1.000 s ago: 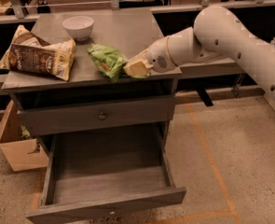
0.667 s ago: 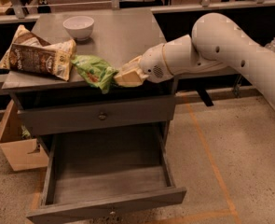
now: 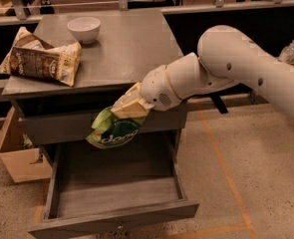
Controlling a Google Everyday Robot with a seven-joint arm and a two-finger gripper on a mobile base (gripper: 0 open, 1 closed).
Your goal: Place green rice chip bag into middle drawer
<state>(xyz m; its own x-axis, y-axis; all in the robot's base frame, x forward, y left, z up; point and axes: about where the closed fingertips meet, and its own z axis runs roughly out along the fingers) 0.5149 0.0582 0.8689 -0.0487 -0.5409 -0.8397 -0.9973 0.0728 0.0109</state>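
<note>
The green rice chip bag (image 3: 114, 130) hangs from my gripper (image 3: 120, 111) in front of the cabinet, above the open middle drawer (image 3: 116, 195). The bag is light green with a darker panel and white lettering, and it dangles clear of the drawer floor. My gripper is shut on the bag's top edge, at the end of the white arm (image 3: 226, 68) that reaches in from the right. The drawer is pulled far out and its plank floor is bare.
On the cabinet top (image 3: 121, 49) lie a tan-and-brown chip bag (image 3: 42, 59) at the left and a white bowl (image 3: 83, 29) at the back. The shut upper drawer front (image 3: 57, 128) is behind the bag. A cardboard box (image 3: 17, 156) stands on the floor at left.
My gripper has carried the green bag off the cabinet top, forward and down, to hang over the open drawer. The tan bag and bowl have not moved.
</note>
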